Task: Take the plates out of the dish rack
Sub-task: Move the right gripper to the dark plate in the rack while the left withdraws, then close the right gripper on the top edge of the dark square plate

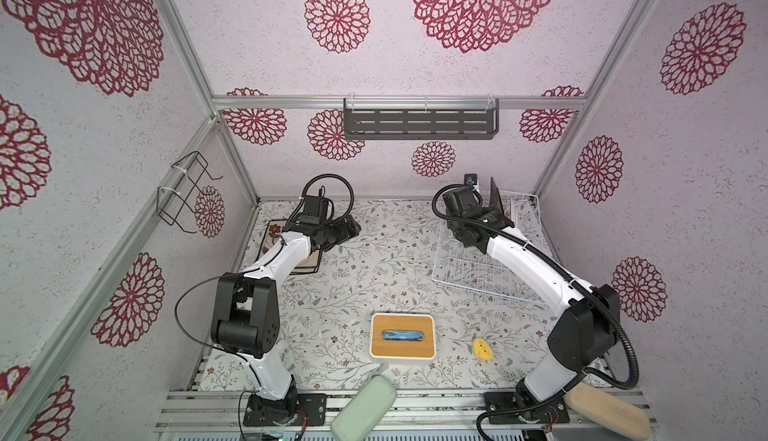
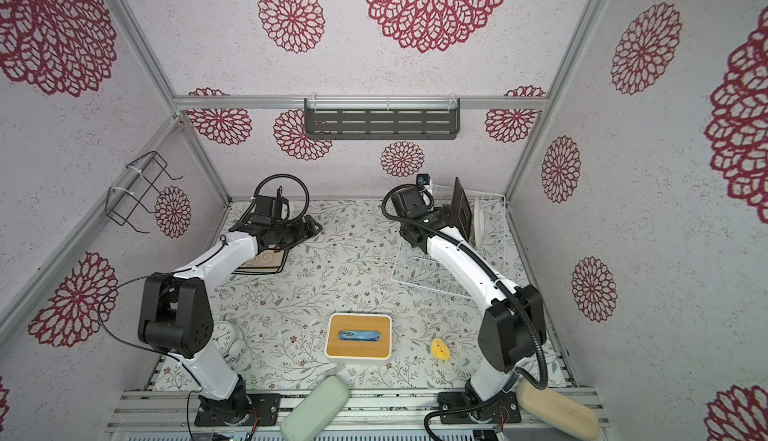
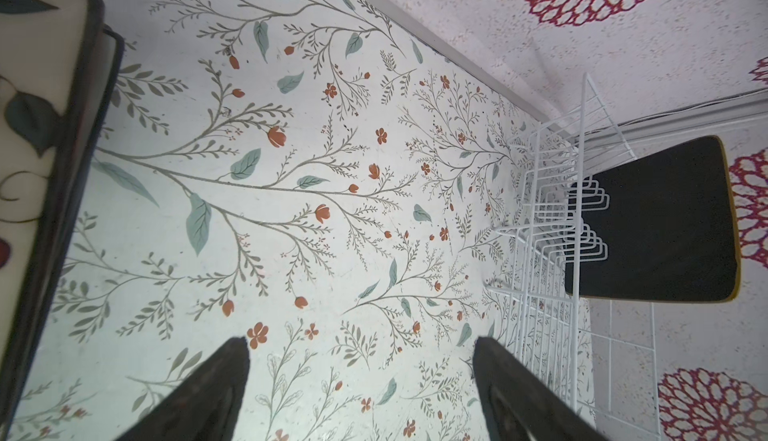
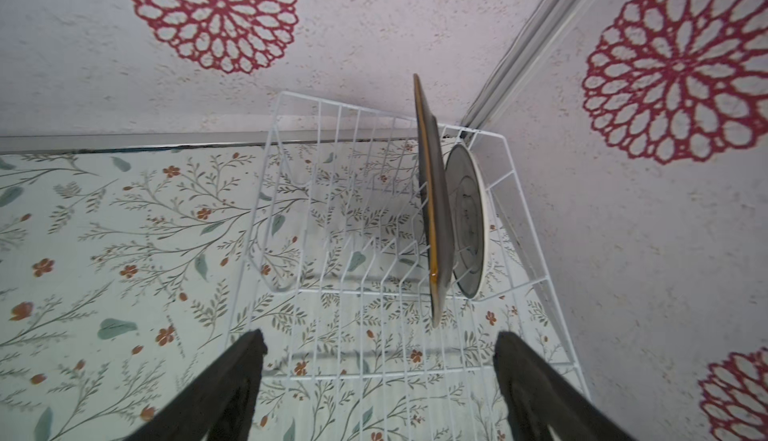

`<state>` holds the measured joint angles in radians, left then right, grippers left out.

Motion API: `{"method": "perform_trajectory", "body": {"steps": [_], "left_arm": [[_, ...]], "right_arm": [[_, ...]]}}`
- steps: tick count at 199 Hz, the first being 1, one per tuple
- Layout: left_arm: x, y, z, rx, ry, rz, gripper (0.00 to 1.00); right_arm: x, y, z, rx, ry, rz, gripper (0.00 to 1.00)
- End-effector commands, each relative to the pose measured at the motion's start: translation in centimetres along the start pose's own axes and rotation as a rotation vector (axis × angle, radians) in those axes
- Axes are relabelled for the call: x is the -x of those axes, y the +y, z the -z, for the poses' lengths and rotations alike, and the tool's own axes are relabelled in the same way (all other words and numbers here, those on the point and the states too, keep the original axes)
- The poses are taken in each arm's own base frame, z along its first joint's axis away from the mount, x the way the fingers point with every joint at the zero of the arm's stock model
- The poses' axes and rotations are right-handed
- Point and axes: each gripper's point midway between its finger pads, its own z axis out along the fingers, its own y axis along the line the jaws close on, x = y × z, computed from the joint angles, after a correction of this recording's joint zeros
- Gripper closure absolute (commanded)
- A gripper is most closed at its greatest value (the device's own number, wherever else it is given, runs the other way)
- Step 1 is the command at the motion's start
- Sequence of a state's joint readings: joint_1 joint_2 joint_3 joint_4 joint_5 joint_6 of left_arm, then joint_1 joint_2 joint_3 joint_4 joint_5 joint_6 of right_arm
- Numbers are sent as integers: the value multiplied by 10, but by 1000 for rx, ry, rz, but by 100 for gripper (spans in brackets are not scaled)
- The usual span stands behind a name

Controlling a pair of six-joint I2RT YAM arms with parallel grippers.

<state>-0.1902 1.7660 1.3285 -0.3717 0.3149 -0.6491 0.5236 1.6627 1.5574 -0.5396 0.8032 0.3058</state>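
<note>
The white wire dish rack (image 1: 478, 270) stands at the back right. Two plates stand upright in it: a black square plate (image 1: 496, 198) and, behind it, a round white plate (image 4: 467, 218). In the right wrist view the black plate (image 4: 436, 210) shows edge-on. My right gripper (image 4: 381, 338) hangs open over the rack, just short of the black plate, holding nothing. Cream square plates with dark rims (image 1: 309, 266) lie stacked on the table at the back left, partly under my left arm. Beside that stack, my left gripper (image 3: 361, 347) is open and empty above the table.
A white box with a bamboo top (image 1: 402, 336) and a small yellow object (image 1: 483, 349) lie near the front. An alarm clock (image 2: 226, 335) stands behind the left arm. A dark grey shelf (image 1: 420, 118) and a black wire bracket (image 1: 183, 193) hang on the walls.
</note>
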Motion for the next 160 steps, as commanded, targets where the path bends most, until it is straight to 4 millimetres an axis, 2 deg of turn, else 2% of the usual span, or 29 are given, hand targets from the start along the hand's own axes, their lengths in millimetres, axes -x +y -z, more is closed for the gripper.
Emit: {"method": "perform_trajectory", "body": {"steps": [1,54,77,137,160], "left_arm": [[0,-10,-7,-47,-5,-5,11],[-13,-3,-13,-19,24,16,11],[-16,2,-8,35,28,0,11],[-18,-1,-2,30,18,1,11],[-18,-2,-1,33,21,-3,11]], "right_arm": [[7,-23,-7,-129,-23,35,11],[8,-34,-25,-222,-21,46,18],[7,-40,-33,-246,-14,52,24],[5,-52,-60,-256,10,32,33],[3,-50,-69,-230,26,31,37]]}}
